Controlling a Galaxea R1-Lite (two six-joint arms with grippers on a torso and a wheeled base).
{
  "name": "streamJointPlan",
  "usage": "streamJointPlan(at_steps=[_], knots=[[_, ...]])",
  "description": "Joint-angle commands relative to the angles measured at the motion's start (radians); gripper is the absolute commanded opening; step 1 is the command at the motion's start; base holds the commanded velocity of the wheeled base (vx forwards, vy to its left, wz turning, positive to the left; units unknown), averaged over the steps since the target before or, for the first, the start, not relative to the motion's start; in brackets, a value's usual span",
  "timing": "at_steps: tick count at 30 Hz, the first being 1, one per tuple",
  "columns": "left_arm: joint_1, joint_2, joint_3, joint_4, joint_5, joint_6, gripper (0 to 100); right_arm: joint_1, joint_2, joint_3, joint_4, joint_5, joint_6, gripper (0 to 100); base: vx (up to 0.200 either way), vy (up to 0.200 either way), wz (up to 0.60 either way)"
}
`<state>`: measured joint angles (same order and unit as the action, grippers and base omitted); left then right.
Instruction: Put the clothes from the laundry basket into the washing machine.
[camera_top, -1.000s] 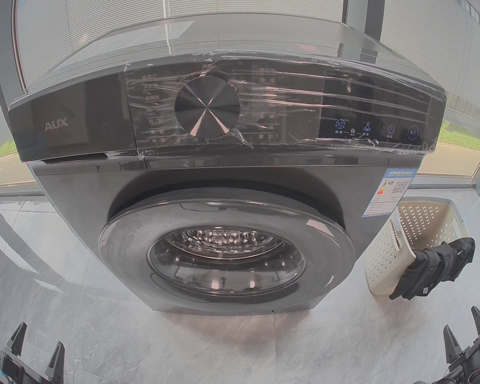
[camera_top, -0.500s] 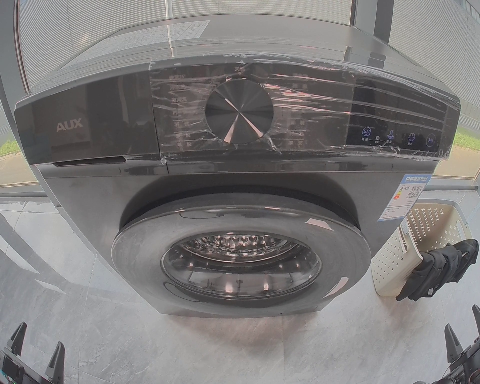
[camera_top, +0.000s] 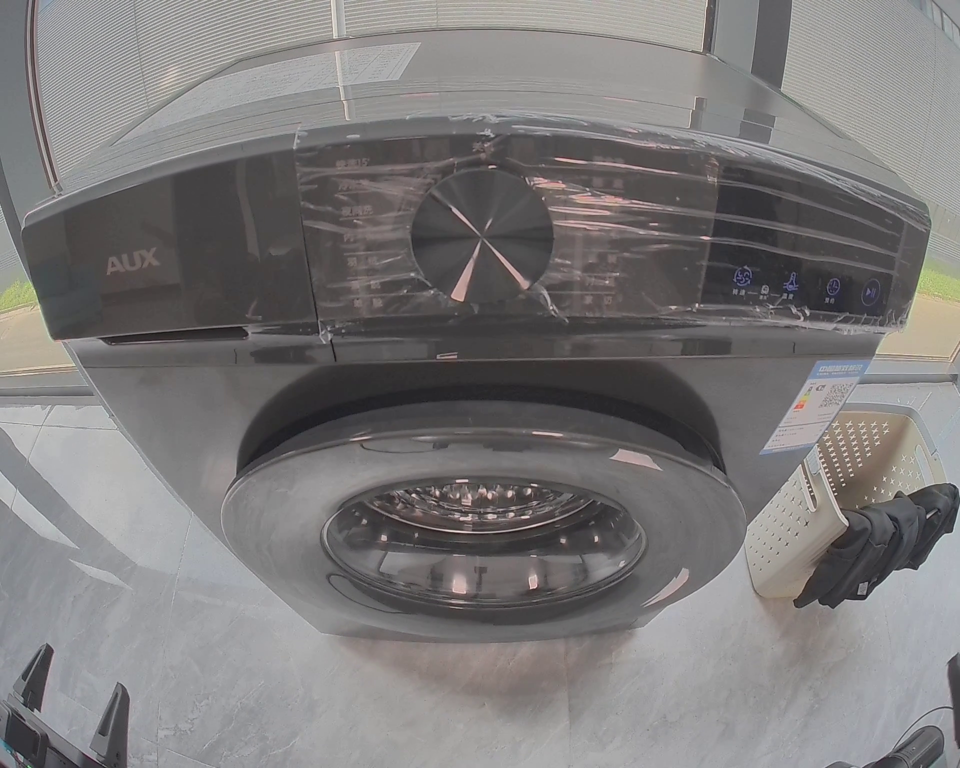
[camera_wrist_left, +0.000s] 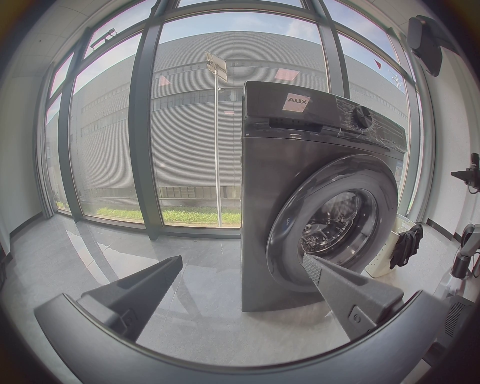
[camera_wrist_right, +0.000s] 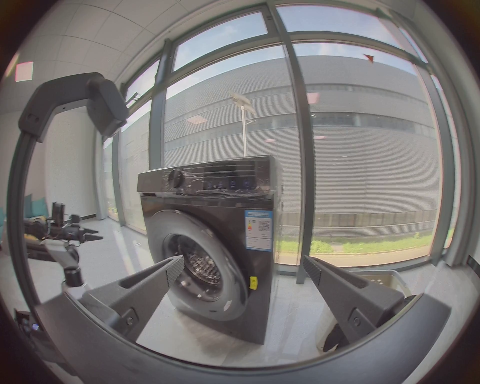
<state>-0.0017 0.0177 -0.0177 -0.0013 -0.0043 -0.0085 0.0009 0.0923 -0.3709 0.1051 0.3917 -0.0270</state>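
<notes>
Dark clothes hang over the front rim of the white basket, on the floor just right of the washer. Door shut. Left claw low, front-left of the washer, spread, empty. Right claw spread, empty, facing the washer.

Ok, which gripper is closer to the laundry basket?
Right. The right gripper is on the same side of the washing machine as the laundry basket; the left gripper is on the opposite side, across its door.

left gripper and right gripper both gape wide.
</notes>
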Motion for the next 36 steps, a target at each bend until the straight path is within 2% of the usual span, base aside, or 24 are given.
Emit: streamJointPlan(at_steps=[1,4,8,14,17,18,19,22,23,25,32,33,36], knots=[[0.000,-0.018,0.016,0.000,0.000,-0.001,100,0.062,0.268,0.133,0.062,0.185,-0.134,100,0.000,0.000,0.00],[0.000,-0.018,0.016,0.000,0.000,0.001,100,0.113,0.366,0.122,0.054,0.194,-0.160,100,0.000,0.000,0.00],[0.000,-0.018,0.016,0.000,0.000,0.002,100,0.183,0.514,0.104,-0.015,0.193,-0.162,100,0.000,0.000,0.00],[0.000,-0.018,0.016,0.000,0.000,0.004,100,0.228,0.678,0.093,-0.077,0.191,-0.157,100,0.000,0.000,0.00],[0.000,-0.018,0.016,0.000,-0.002,0.001,100,0.252,0.761,0.049,-0.114,0.191,-0.129,100,0.000,0.000,0.00],[0.000,-0.018,0.016,0.000,-0.002,0.001,100,0.281,0.800,0.027,-0.151,0.190,-0.073,100,0.000,0.000,0.00],[0.000,-0.018,0.015,0.000,-0.002,0.001,100,0.292,0.810,0.023,-0.166,0.190,-0.048,100,0.000,0.000,0.00],[0.000,-0.018,0.015,0.000,-0.002,0.002,100,0.355,0.853,0.009,-0.254,0.180,0.102,100,0.000,0.000,0.00],[0.000,-0.018,0.016,0.000,-0.002,0.002,100,0.366,0.865,0.015,-0.282,0.167,0.130,100,0.000,0.000,0.00],[0.000,-0.018,0.016,0.000,-0.003,0.001,100,0.375,0.886,0.026,-0.312,0.144,0.153,100,0.000,0.000,0.00],[0.000,-0.018,0.016,0.000,-0.003,0.001,100,0.367,0.992,0.012,-0.406,0.127,0.147,100,0.000,0.000,0.00],[0.000,-0.018,0.016,0.000,-0.003,0.001,100,0.367,1.004,0.007,-0.421,0.108,0.147,100,0.000,0.000,0.00],[0.000,-0.018,0.016,0.000,-0.003,0.001,100,0.380,1.063,0.004,-0.486,0.015,0.142,100,0.000,0.000,0.00]])
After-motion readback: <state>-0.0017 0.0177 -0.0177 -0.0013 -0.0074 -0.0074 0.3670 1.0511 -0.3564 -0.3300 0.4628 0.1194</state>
